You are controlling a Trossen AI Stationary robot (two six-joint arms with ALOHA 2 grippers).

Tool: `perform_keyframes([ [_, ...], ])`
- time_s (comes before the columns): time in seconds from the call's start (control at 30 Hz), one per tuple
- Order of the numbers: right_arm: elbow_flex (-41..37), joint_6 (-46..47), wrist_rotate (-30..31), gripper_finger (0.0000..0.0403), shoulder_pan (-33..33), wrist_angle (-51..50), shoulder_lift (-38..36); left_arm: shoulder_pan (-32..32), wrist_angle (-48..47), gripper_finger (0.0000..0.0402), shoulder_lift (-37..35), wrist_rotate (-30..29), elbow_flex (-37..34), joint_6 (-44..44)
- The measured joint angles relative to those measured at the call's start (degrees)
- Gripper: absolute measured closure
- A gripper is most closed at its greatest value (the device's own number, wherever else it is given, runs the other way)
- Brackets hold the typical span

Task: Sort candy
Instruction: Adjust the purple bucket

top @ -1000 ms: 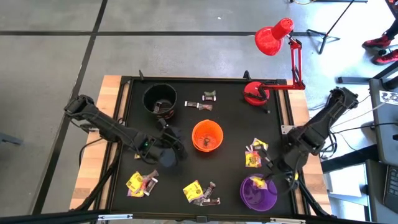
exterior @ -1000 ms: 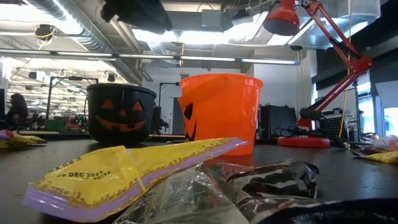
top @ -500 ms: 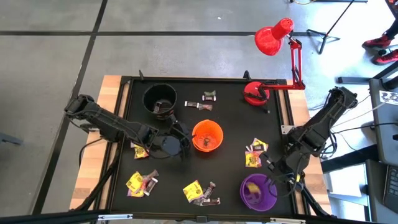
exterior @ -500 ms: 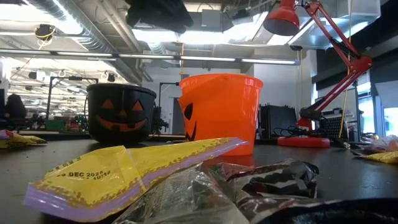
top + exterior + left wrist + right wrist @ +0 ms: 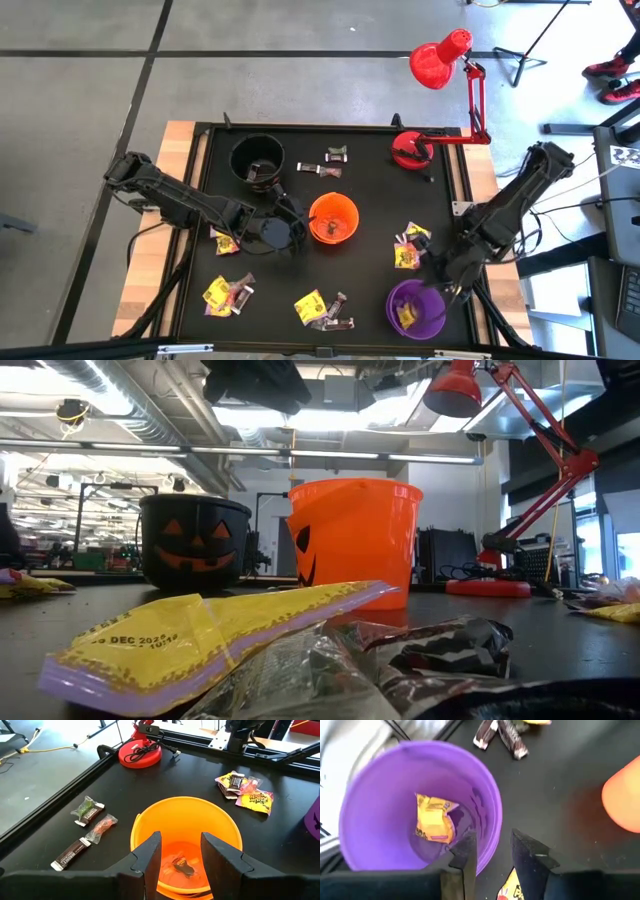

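Note:
My left gripper is open and hovers over the near-left rim of the orange cup; a dark sweet lies on the cup's floor. My right gripper is open and hangs over the far-right rim of the purple cup. A yellow candy lies on that cup's floor. Loose candy in yellow, brown and silvery wrappers lies on the black table top in small heaps. The black cup stands at the far left.
A red desk lamp stands with its base at the far right of the table, its arm reaching over the right edge. A raised black rim runs round the table top. In the low view, candy wrappers lie close in front.
My left gripper has moved from the table's near-left part toward the orange cup and has stopped at its rim. A yellow candy has dropped from under my right gripper into the purple cup and now lies on its floor.

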Motion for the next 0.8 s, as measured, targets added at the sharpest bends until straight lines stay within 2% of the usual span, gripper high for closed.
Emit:
perform_keyframes([
  [0.27, 0.0, -0.3, 0.0, 0.0286, -0.5, -1.9, 4.9, 0.0, 0.0, 0.0273, 0.0, 0.0, 0.0, -0.3],
  [0.8, 0.0, -0.4, 0.0, 0.0286, -7.2, -6.8, 5.1, 0.0, 0.0, 0.0273, 0.0, 0.0, 0.0, -0.4],
])
